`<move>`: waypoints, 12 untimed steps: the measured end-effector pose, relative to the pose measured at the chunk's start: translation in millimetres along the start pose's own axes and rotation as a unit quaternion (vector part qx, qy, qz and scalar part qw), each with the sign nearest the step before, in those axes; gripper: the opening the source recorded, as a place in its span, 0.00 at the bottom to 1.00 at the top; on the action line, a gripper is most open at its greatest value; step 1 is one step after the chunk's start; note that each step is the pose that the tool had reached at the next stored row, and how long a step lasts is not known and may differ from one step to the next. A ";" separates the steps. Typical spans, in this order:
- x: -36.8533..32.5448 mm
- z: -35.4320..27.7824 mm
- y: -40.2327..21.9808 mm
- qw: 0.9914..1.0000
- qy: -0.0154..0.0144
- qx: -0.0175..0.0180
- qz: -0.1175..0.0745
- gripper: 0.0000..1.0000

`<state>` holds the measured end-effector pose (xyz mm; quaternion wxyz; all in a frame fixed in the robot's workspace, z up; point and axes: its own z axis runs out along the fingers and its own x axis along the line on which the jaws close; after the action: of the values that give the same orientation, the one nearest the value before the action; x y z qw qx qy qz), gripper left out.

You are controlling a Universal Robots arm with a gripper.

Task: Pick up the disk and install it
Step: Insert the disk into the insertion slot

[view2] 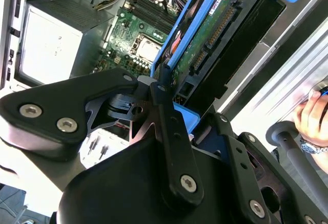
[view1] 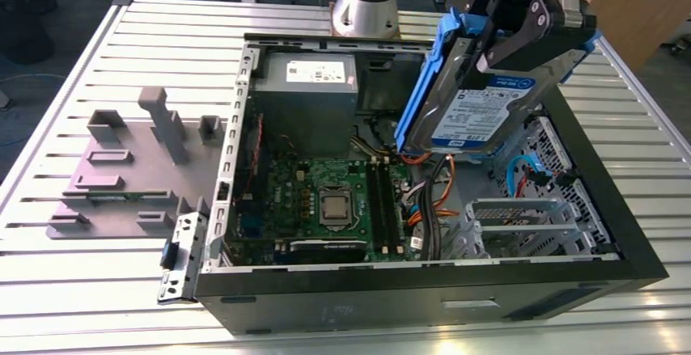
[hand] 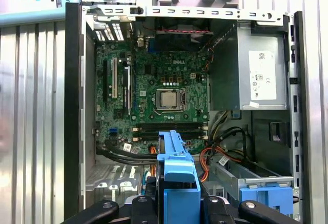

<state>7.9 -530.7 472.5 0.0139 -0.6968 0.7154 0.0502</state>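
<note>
The disk [view1: 475, 104], a silver-grey drive with a white-and-blue label and blue carrier rails, hangs tilted in the air over the open computer case [view1: 432, 290]. It is above the case's side at the exterior view's right. My gripper [view1: 507, 44] is shut on its upper end. In the second wrist view the disk [view2: 210, 44] shows edge-on with its green board and connector, clamped in my gripper [view2: 174, 98]. In the first wrist view the blue carrier [hand: 177, 175] juts from my gripper [hand: 178, 206] above the motherboard [hand: 159, 96].
Inside the case are a grey power-supply box [view1: 307, 88], a metal drive cage [view1: 519, 217], loose cables [view1: 432, 201] and a bay with a blue carrier [hand: 259, 190]. A grey plastic stand [view1: 129, 169] sits at the exterior view's left. A person's hand [view2: 312, 114] rests beside the case.
</note>
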 end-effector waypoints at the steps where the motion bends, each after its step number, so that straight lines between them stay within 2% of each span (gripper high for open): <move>1: 0.4 0.0 0.0 1.000 0.000 0.000 0.000 0.37; 12: 4.6 -0.3 -0.2 1.000 0.000 0.000 0.000 0.37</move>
<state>8.0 -535.4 472.4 0.0139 -0.6968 0.7154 0.0502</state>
